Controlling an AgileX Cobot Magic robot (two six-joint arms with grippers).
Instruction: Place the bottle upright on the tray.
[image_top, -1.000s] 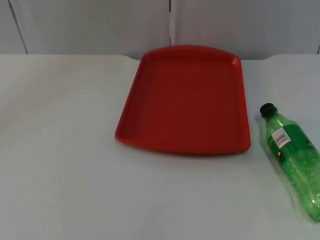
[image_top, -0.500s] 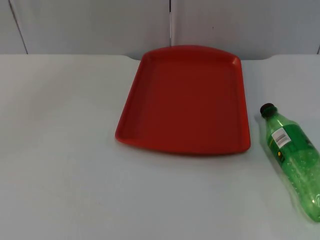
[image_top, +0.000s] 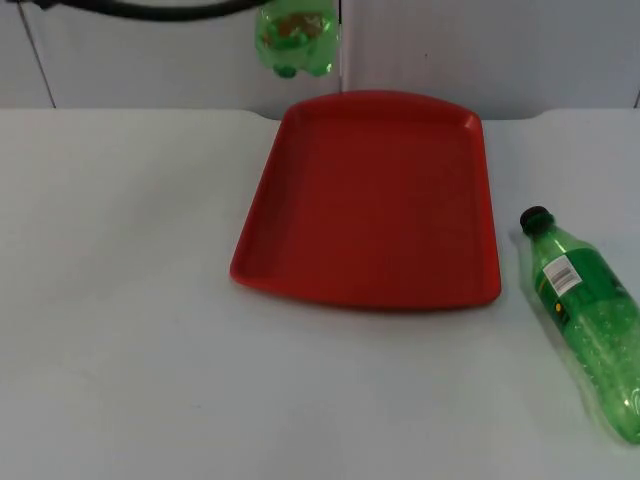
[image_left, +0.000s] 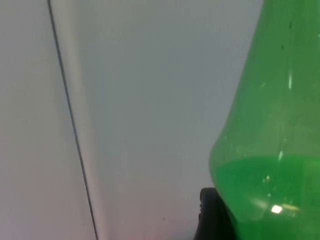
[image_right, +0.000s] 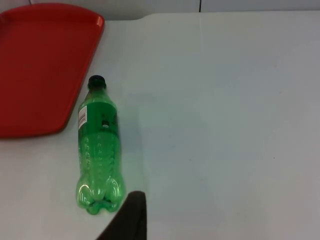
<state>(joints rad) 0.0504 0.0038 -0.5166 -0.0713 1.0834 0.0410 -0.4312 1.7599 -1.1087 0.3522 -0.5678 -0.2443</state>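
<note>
One table (image_top: 130, 300): white top, carries the tray and one of the two bottles; ends at the wall on the far side.
One wall (image_top: 500, 50): grey partition with vertical seams, directly behind the table.
One tray (image_top: 300, 250): red, rectangular with rounded corners and a low raised rim; lies flat near the middle of the table, its far end close to the wall. Nothing stands on it. In the right wrist view one corner of the tray (image_right: 30, 75) shows beside the lying bottle.
Lying bottle (image_top: 590, 320): green clear plastic, black cap, white label near the shoulder. It lies on its side on the table to the right of the tray, cap toward the wall, base toward the near edge. The cap end is just beside the tray's near right corner, not touching it. The right wrist view shows it at (image_right: 98, 150).
Raised bottle (image_top: 295, 38): green clear plastic, held off the table in front of the wall, above and behind the tray's far left corner, base toward the top camera. It is not on the tray.
Left arm (image_top: 130, 8): black, reaches in to the raised bottle.
Left gripper (image_left: 220, 220): fingers hold the raised bottle (image_left: 270, 150); one black finger (image_left: 212, 215) lies against its green wall.
Right gripper (image_right: 129, 220): above the table near the base of the lying bottle, clear of it; grip state cannot be told.
</note>
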